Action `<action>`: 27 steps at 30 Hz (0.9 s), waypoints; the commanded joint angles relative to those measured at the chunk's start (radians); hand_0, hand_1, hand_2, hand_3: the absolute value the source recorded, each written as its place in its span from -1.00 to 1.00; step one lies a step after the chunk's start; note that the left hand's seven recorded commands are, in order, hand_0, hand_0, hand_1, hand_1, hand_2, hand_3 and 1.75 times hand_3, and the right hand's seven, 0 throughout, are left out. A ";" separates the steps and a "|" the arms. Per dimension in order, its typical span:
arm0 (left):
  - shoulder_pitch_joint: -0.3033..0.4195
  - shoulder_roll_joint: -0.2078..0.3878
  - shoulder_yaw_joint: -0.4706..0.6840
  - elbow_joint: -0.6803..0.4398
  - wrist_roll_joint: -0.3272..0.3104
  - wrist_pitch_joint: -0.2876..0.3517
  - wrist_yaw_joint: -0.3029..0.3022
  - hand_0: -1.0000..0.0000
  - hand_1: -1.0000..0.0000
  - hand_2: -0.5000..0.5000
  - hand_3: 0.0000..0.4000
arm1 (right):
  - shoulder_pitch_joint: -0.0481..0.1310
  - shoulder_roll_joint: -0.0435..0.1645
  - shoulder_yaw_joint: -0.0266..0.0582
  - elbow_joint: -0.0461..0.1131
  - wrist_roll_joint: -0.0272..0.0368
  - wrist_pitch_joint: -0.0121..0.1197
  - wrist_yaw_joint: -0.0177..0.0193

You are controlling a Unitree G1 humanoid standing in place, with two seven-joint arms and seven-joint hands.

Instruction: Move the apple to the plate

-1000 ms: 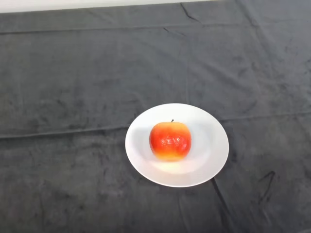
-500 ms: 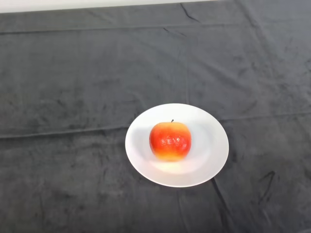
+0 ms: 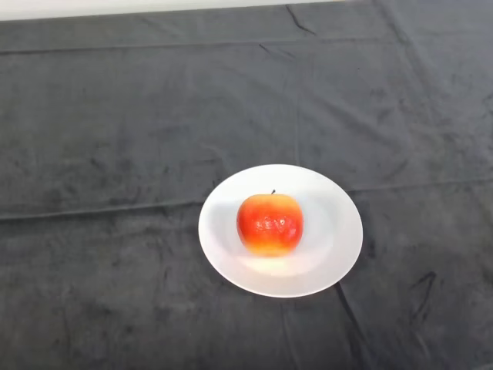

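Head view: round glossy apple point(image 3: 269, 224) on smooth white plate point(image 3: 339, 231).

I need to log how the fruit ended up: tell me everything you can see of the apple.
The apple is red-orange, fading to yellow near its base, with a glossy skin and a short dark stem pointing up. It looks whole and sits upright, slightly left of the middle of the white plate, touching only the plate. The plate rests on the dark cloth.

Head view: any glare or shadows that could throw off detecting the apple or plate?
Head view: small shiny highlights on the apple; soft shadow and warm reflection on the white plate just below it; dark cloth evenly lit, only creases showing.
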 commanded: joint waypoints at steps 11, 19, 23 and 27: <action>-0.024 0.091 -0.034 0.042 -0.026 -0.020 0.008 1.00 1.00 0.00 -1.00 | 0.008 -0.007 0.0023 0.028 0.0000 0.001 -0.0038; -0.022 0.095 -0.040 0.045 -0.033 -0.021 0.009 1.00 1.00 0.00 -1.00 | 0.008 -0.007 0.0024 0.028 0.0002 0.001 -0.0038; -0.021 0.096 -0.042 0.046 -0.036 -0.022 0.010 1.00 1.00 0.00 -1.00 | 0.008 -0.007 0.0025 0.028 0.0003 0.001 -0.0039; -0.021 0.097 -0.046 0.048 -0.039 -0.023 0.012 1.00 1.00 0.00 -1.00 | 0.008 -0.007 0.0026 0.028 0.0003 0.001 -0.0039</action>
